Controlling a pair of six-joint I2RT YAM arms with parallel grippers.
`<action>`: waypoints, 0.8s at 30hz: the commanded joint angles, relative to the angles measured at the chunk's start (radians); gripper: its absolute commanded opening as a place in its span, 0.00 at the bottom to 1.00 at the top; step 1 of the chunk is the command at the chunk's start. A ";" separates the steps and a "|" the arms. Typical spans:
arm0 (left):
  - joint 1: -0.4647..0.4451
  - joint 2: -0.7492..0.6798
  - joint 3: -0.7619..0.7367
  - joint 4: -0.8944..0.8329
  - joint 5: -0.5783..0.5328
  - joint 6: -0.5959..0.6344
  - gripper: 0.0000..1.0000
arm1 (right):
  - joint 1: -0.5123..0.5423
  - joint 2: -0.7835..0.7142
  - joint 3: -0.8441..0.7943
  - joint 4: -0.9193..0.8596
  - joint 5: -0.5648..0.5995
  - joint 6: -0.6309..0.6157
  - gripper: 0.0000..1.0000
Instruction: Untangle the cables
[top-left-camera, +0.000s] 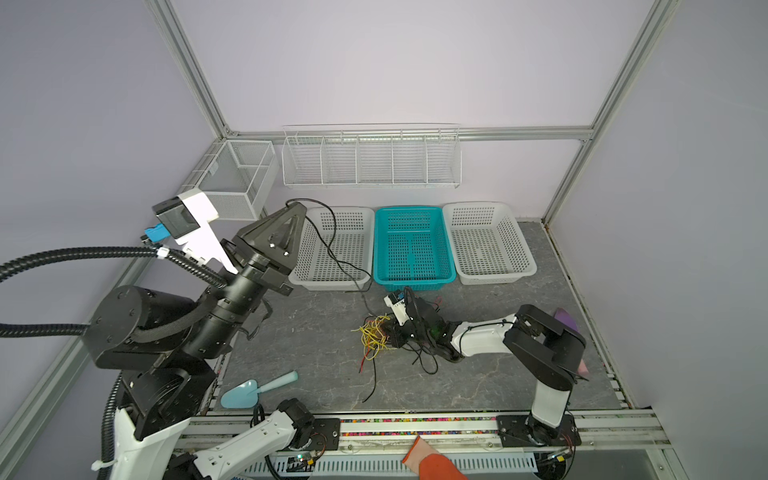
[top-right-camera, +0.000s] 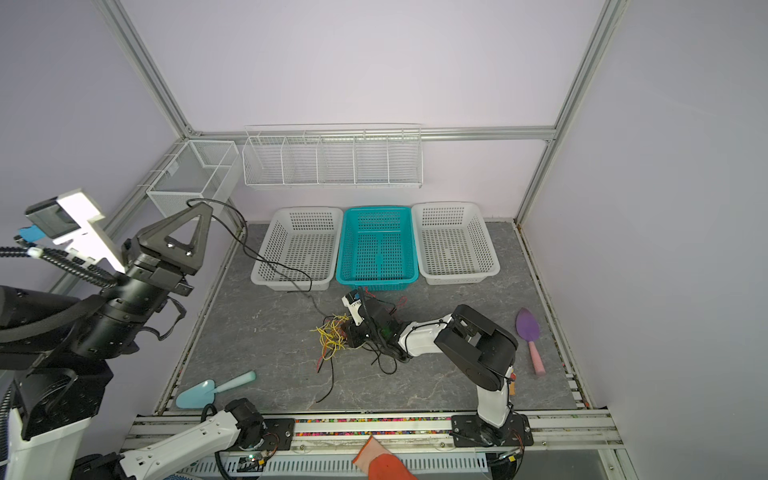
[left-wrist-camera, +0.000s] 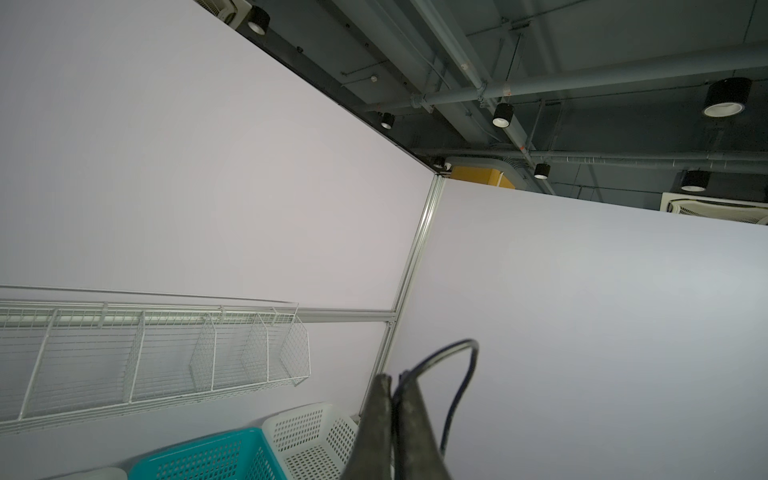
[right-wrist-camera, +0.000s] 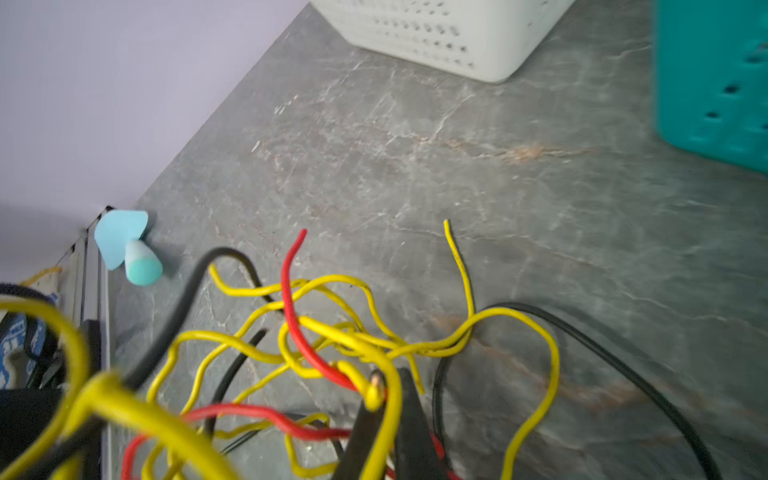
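The cables lie in a tangle (top-left-camera: 374, 338) (top-right-camera: 332, 338) of thin yellow, red and black wires on the grey table in front of the teal basket. My left gripper (top-left-camera: 293, 203) (top-right-camera: 203, 204) is raised high at the left and shut on a black cable (top-left-camera: 335, 226) (left-wrist-camera: 461, 374). That cable loops off its tip and hangs down across the left white basket to the tangle. My right gripper (top-left-camera: 388, 332) (right-wrist-camera: 388, 374) is low at the tangle's right side, shut on a yellow cable (right-wrist-camera: 386, 419) that runs between its fingers.
Three baskets stand in a row at the back: white (top-left-camera: 365, 214), teal (top-left-camera: 411, 210), white (top-left-camera: 482, 206). A blue scoop (top-left-camera: 249, 390) lies front left, a purple scoop (top-right-camera: 528, 328) at the right. Wire racks (top-left-camera: 370, 158) hang on the wall. An orange glove (top-left-camera: 432, 461) shows at the front edge.
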 joint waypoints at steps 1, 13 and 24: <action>0.005 0.030 0.031 -0.045 -0.022 0.054 0.00 | -0.007 -0.033 -0.040 -0.039 0.072 0.040 0.07; 0.007 0.291 0.466 -0.276 -0.112 0.309 0.00 | -0.063 -0.020 -0.045 -0.173 0.153 0.110 0.07; 0.005 0.335 0.635 -0.222 -0.075 0.292 0.00 | -0.079 0.005 -0.043 -0.151 0.129 0.117 0.07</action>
